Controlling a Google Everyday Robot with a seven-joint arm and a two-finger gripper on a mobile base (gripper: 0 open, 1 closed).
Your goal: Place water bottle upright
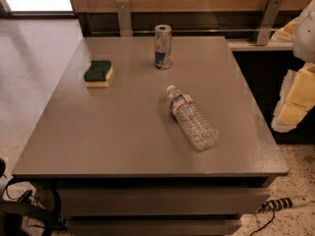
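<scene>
While the clear ribbed plastic water bottle [191, 121] lies on its side on the grey table [123, 132], the white-and-yellow gripper [294, 100] hangs beyond the table's right edge
The gripper is open; the bottle lies well to its left, white cap pointing roughly toward the upright slim silver-and-blue can [163, 46] farther back, with a green-and-yellow sponge [98, 73] farthest left of it

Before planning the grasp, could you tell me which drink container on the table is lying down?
The water bottle, clear with a white cap, lies on its side; the silver-and-blue can stands upright. The gripper hangs beyond the table, at right.
</scene>
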